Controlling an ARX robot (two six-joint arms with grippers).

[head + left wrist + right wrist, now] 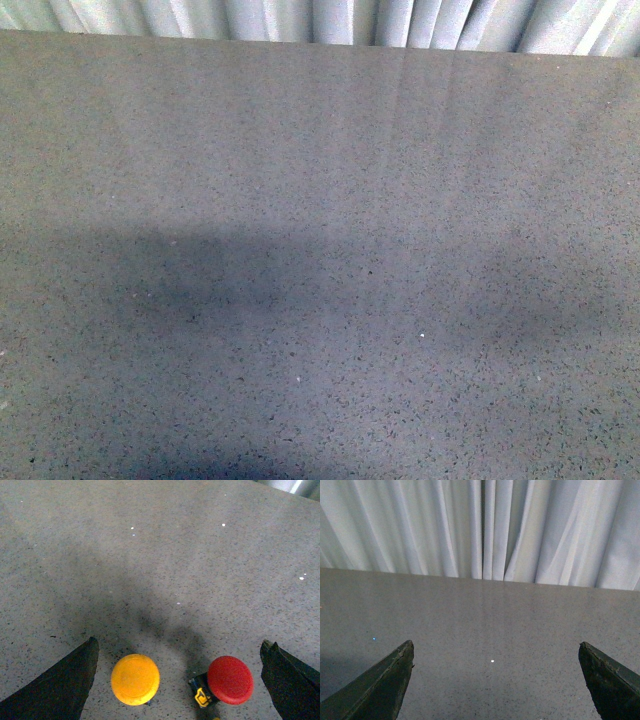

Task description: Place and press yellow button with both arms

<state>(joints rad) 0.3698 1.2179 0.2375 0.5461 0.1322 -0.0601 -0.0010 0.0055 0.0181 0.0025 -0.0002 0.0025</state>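
- Front view: shows only the speckled grey stone-look bench (320,200), soft shadows across its near half, and a pale pleated fabric curtain (300,20) behind the far edge; catches neither arm nor any button.
- Left wrist view: looks down on the small domed plastic yellow button (135,679), cap-up on the bench, near a round-capped red button (230,679) with a dark base and a yellow-marked part showing under its rim; apart, not touching.
- Left pincer (178,641): spread wide and gripping nothing, with dark fingers (55,690) flanking both buttons from above; yellow button nearer one finger, red nearer the other; appears to touch neither.
- Right wrist view: faces across bare bench toward the curtain.
- Right pincer (496,644): likewise spread wide and empty, with no button in its sight.
- Done, judging from this: nothing beyond the left pincer hovering over the pair; yellow button not gripped, not set at any placing spot, not pressed.
- Left to do, most likely:
  - Centre on the yellow button alone, keeping clear of the red neighbour.
  - Close, lift and set it where both arms can reach.
  - Bring in the right arm, which seems well away for now.
  - Press the cap.
- Cannot tell where on the bench the yellow button sits relative to the front view, being absent from it.
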